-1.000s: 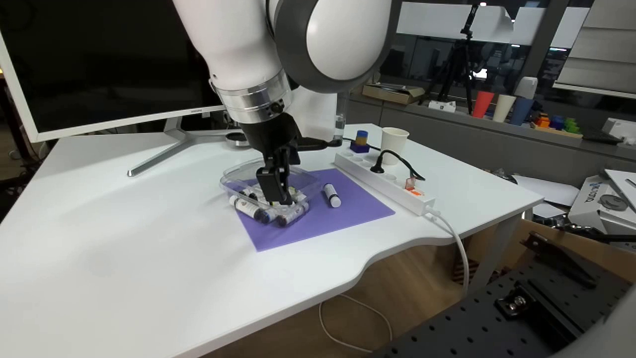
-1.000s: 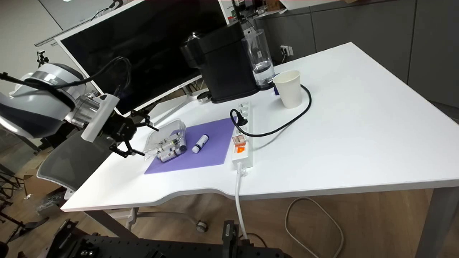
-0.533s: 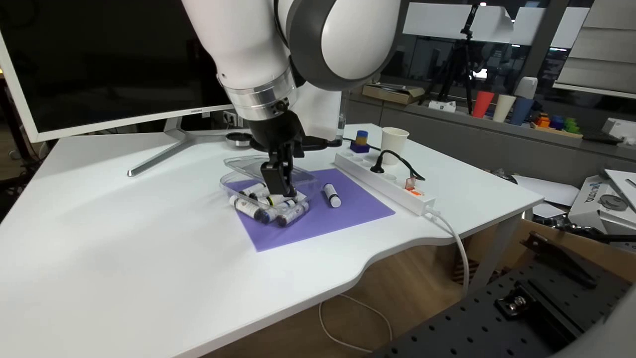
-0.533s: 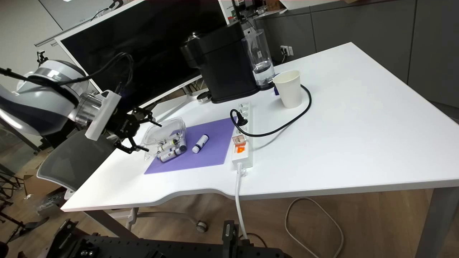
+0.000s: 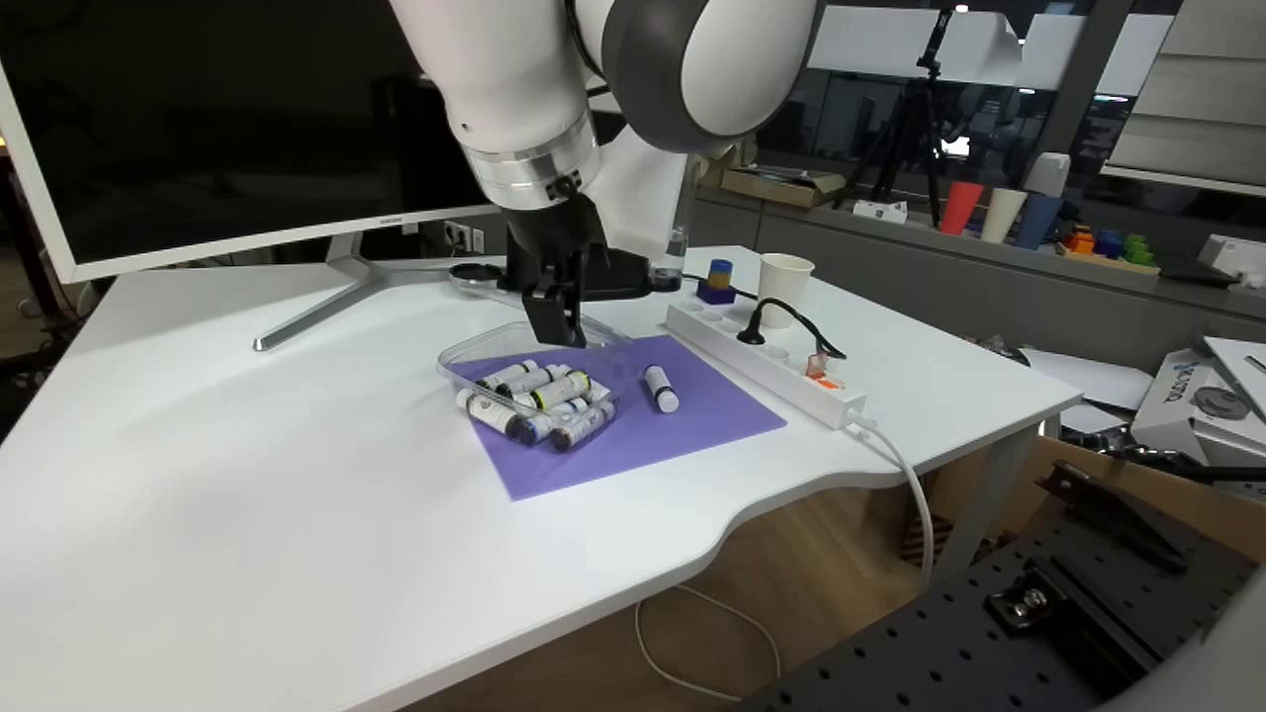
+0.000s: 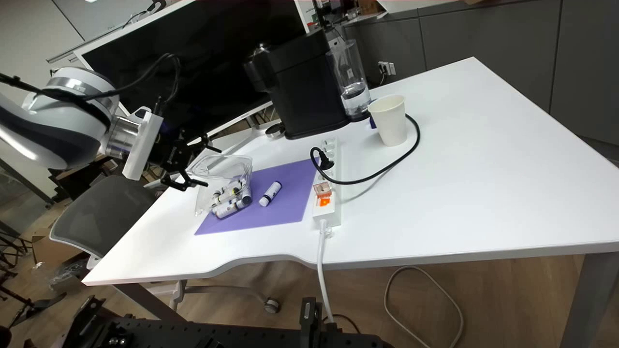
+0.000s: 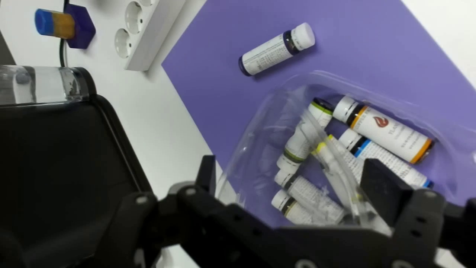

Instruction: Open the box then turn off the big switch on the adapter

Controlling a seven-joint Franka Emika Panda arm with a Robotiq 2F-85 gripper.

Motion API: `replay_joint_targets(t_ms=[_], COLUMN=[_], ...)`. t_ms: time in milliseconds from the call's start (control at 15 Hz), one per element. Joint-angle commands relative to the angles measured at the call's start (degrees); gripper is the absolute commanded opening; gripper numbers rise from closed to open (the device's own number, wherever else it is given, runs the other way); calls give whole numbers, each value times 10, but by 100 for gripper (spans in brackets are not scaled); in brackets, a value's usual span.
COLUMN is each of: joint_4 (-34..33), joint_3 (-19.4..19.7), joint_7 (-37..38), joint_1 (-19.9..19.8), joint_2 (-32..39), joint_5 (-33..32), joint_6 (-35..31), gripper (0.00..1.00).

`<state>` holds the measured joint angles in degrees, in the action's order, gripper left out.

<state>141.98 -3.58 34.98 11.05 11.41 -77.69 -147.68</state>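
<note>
Gripper (image 6: 212,167) above a clear plastic box (image 7: 249,149), with fingers wide apart and nothing visibly clamped between them. Clear lid (image 7: 347,175) apparently raised at a tilt, with one edge crossing the space between the fingers in the wrist view; contact with either finger not discernible. Inside the box, several white-capped bottles (image 7: 390,132); outside, at 11 o'clock from the box in the wrist view, a loose bottle (image 7: 277,49) on a purple sheet (image 7: 223,74). At 3 o'clock from the box in both exterior views, a white power strip (image 5: 760,368), with an orange switch (image 6: 324,201) close to its 6-o'clock end in an exterior view.

Step in hand, by judgement: opening of the box, probably unfinished; switch not yet attempted. Foreseeable failures: (a) a drop of the lid back over the bottles, from support by a spread finger alone; (b) dragging or tipping of the box, from a pull through the lid; (c) a snag on the black plug (image 6: 326,163), from an approach with fingers so spread; (d) a skid of the strip across the table (image 6: 459,193), from an oblique push.
</note>
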Motion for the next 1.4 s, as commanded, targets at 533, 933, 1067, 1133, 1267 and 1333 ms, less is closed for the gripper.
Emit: replay_joint_targets(t_ms=[533,933,1067,1133,1267,1333], joint_4=[9,22,42,57,88,104], joint_3=[5,13,17,22,33,41], joint_7=[84,64,9,-37,-127,-182], joint_1=[-39,-71,-80,-84,-90,-91], joint_2=[-95,-152,-180,-198,-235,-254], joint_5=[-34,5,71,120,218,274], joint_6=[38,42,35,27,20,16], gripper=[100,100,100,100,100,100])
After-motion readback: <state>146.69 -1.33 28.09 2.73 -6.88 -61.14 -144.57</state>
